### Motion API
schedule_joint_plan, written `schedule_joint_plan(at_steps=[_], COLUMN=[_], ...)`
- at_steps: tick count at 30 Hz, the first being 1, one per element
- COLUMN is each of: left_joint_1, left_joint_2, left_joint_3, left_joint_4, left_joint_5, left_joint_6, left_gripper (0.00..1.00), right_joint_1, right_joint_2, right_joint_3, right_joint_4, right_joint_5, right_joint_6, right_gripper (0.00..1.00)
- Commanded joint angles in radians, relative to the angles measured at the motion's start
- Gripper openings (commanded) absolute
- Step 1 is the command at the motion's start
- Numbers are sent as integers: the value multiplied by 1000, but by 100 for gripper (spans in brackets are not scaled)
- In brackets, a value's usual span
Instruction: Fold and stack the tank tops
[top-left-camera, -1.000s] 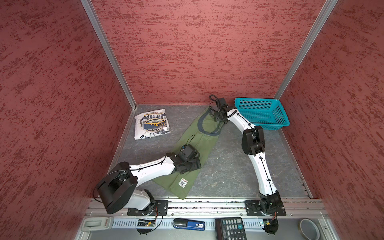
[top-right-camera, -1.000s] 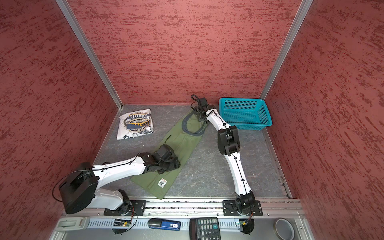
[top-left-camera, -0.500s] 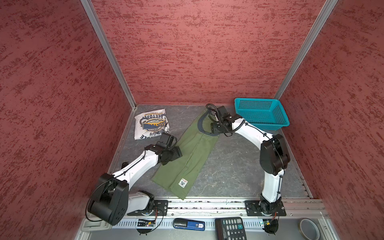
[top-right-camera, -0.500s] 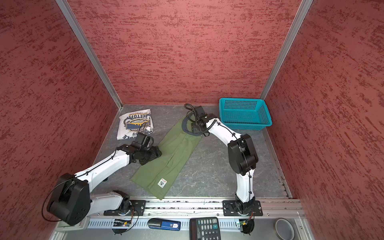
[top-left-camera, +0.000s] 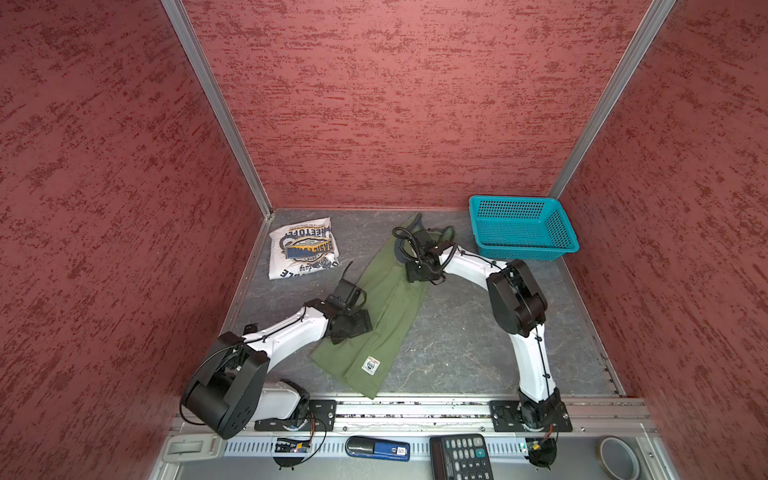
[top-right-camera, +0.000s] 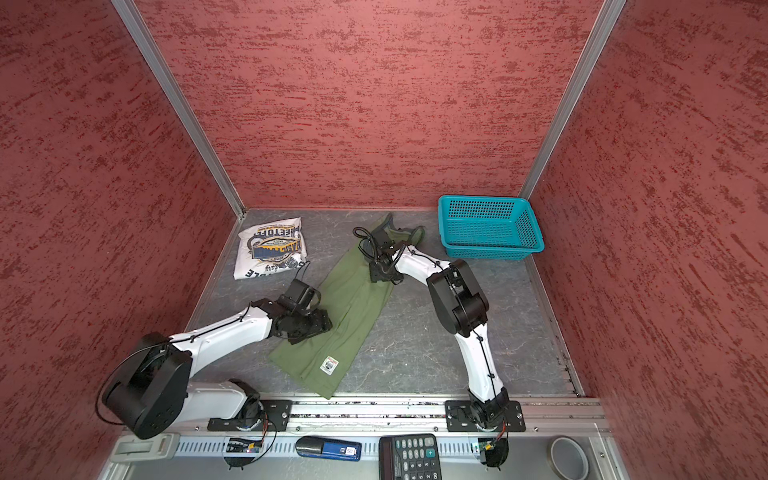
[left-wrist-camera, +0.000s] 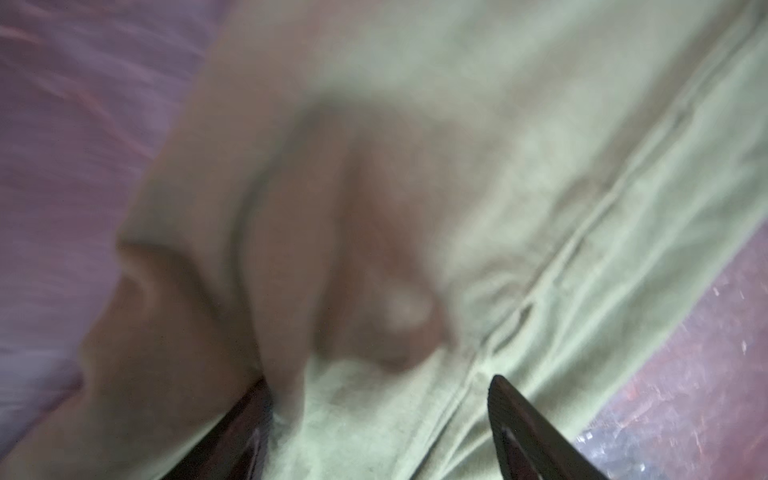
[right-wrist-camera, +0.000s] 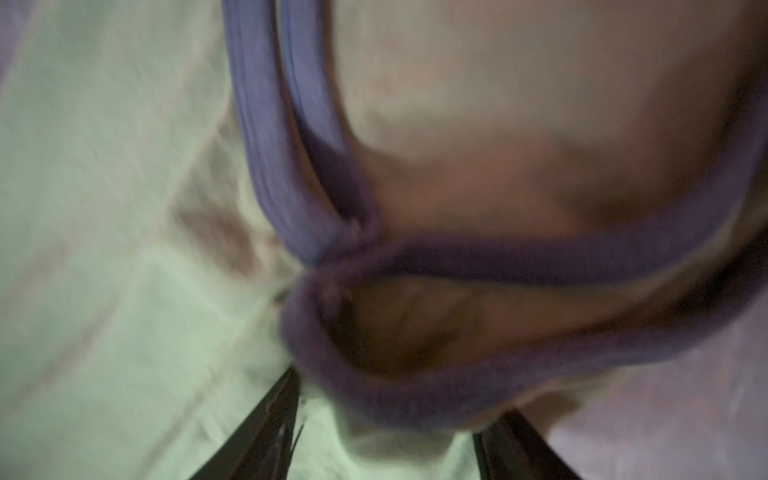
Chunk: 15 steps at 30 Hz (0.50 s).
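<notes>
There are two tank tops. The white tank top (top-left-camera: 303, 249) lies folded at the far left of the counter (top-left-camera: 457, 332). The green tank top (top-left-camera: 390, 307) lies in the middle as a long thin strip, slanting from the near edge up to the far side.

There are two pincers. The left pincer (left-wrist-camera: 380, 399) sits on the left edge of the green strip, about halfway along. Its two sides stand apart with flat cloth between them, so it is released. The right pincer (right-wrist-camera: 395, 399) sits at the far end, by the grey neck trim. A thick bunch of trim lies between its sides, and I cannot tell if it is squeezing it.

I think the job now is to fold the green strip in half. To do it well, each pincer should pinch all the layers, lift only a little, and lay one end right over the other, edges matching.

There is one blue basket (top-left-camera: 523, 249) at the far right, with no shirt showing in it.
</notes>
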Motion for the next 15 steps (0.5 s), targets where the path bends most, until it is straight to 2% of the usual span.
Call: schedule_joint_plan(at_steps=[1, 5, 8, 12, 15], left_joint_1=[-134, -292, -384, -454, -457], left_joint_2=[53, 120, 206, 271, 228], left_joint_3=[-63, -4, 115, 269, 296], left_joint_4=[10, 99, 108, 43, -8], left_joint_5=[44, 56, 54, 18, -28], left_joint_6=[-138, -223, -209, -143, -129], left_gripper=[82, 82, 82, 83, 84], right_joint_1=[-41, -58, -59, -62, -72], right_joint_2=[83, 153, 188, 188, 101], right_joint_3=[94, 221, 320, 435, 396], right_joint_4=[-50, -89, -130, -215, -240], right_joint_5=[64, 71, 61, 74, 120], right_joint_6=[-46, -84, -94, -95, -86], right_gripper=[65, 66, 67, 71, 75])
